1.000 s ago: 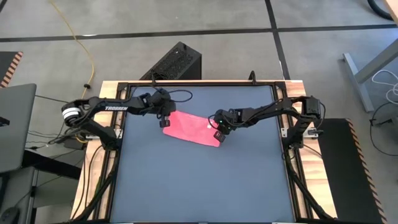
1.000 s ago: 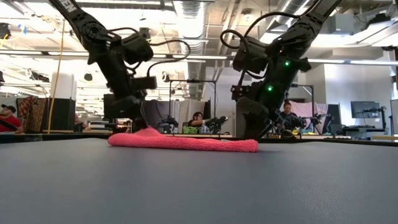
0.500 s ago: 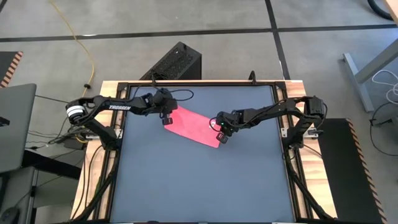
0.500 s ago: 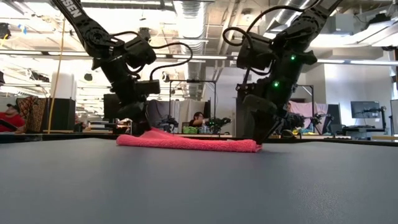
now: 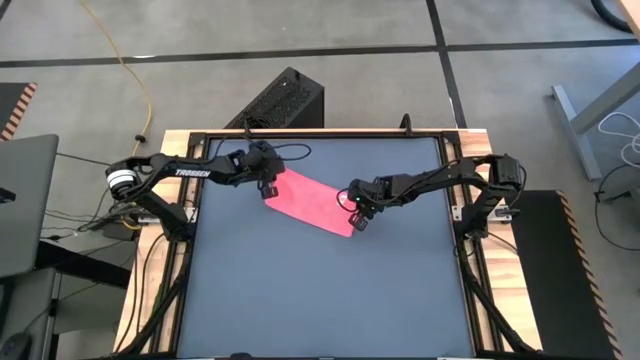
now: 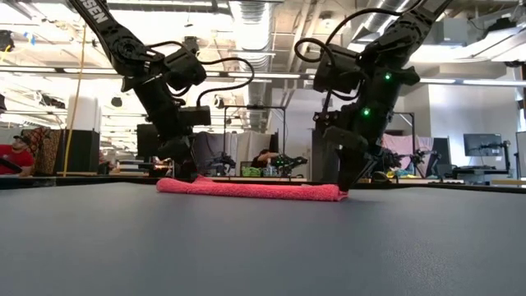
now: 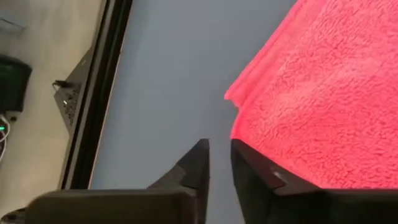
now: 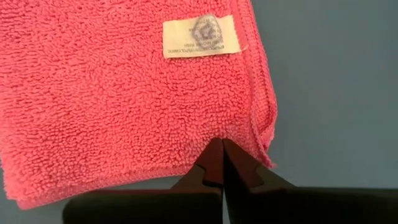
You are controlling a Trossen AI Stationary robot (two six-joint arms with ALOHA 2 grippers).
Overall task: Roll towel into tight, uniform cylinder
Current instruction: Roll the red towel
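Observation:
The bright pink towel (image 5: 310, 203) lies flat on the dark grey tabletop at the far middle, slanting from far left to near right. Its white tag (image 8: 200, 36) faces up near the right end. My left gripper (image 5: 268, 192) stands at the towel's left corner (image 7: 233, 118), pointing down. Its fingers are a narrow gap apart (image 7: 219, 152), with only bare table between them and the towel beside one finger. My right gripper (image 5: 357, 221) points down at the towel's right end (image 6: 339, 192) and is shut on it. My right gripper comes from above, its shut fingertips (image 8: 214, 155) meeting on the towel's right edge by the tag-side corner (image 8: 239, 140). The hem puckers slightly toward the tips. How many layers are caught is hidden by the fingers. The towel lies flat on the table.
The table's black frame rail (image 7: 99, 81) runs close behind my left gripper. A black box (image 5: 285, 100) stands beyond the far edge. Bare tabletop (image 5: 320, 300) stretches toward the near edge. A person (image 6: 10, 156) sits in the room behind.
My left gripper has gone a little toward the table's far side. The towel's left end, lifted off the table a second ago, has come down and now lies flat. The right end has stayed on the table.

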